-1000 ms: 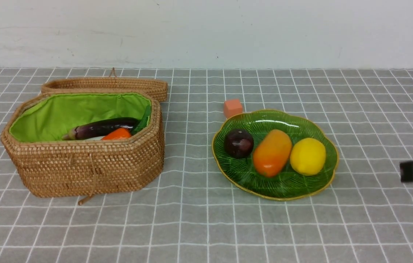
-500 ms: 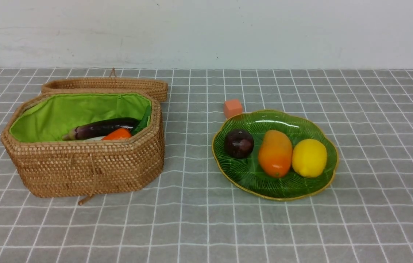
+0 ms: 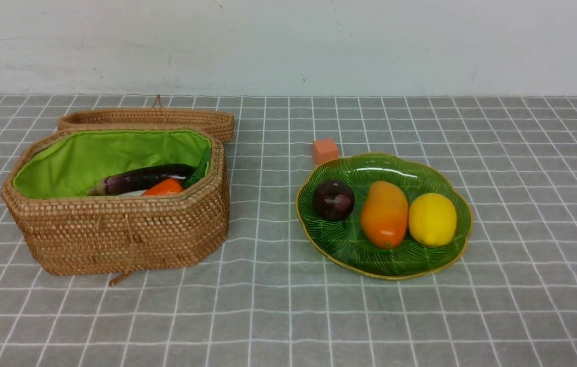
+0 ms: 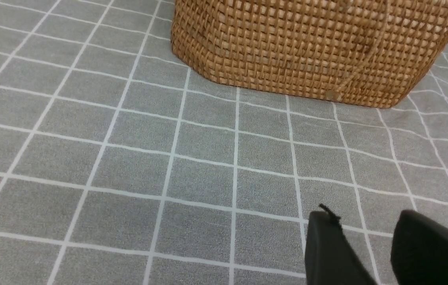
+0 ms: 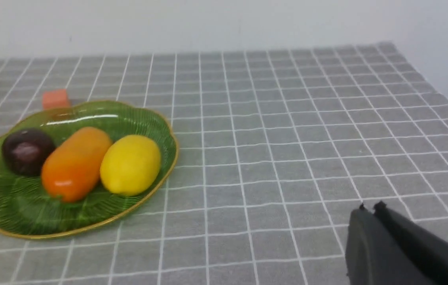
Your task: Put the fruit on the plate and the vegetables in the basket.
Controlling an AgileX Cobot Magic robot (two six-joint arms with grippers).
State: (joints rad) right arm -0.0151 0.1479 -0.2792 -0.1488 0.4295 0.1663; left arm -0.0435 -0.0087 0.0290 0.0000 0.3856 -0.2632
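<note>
The green plate (image 3: 349, 244) on the right holds the fruit: a dark maroon round one (image 3: 333, 200), an orange-yellow mango (image 3: 384, 214) and a yellow lemon (image 3: 432, 219), side by side. On the left stands the open woven basket (image 3: 115, 239). Inside its green lining lie the purple eggplant (image 3: 140, 178), the orange carrot (image 3: 165, 187) and a white sliver of radish (image 3: 133, 193). Neither gripper shows in the front view. My left gripper (image 4: 364, 215) hovers open and empty over the cloth, near the basket (image 4: 307, 47). My right gripper (image 5: 370, 206) is shut and empty, well clear of the plate (image 5: 10, 213).
The basket's woven lid (image 3: 146, 120) lies flat behind the basket. A small orange cube (image 3: 325, 151) sits on the cloth just behind the plate's far rim. A grey checked cloth covers the table, with a white wall at the back.
My right gripper has drawn back to the right, out of the front view. The mango has settled more upright against the lemon.
</note>
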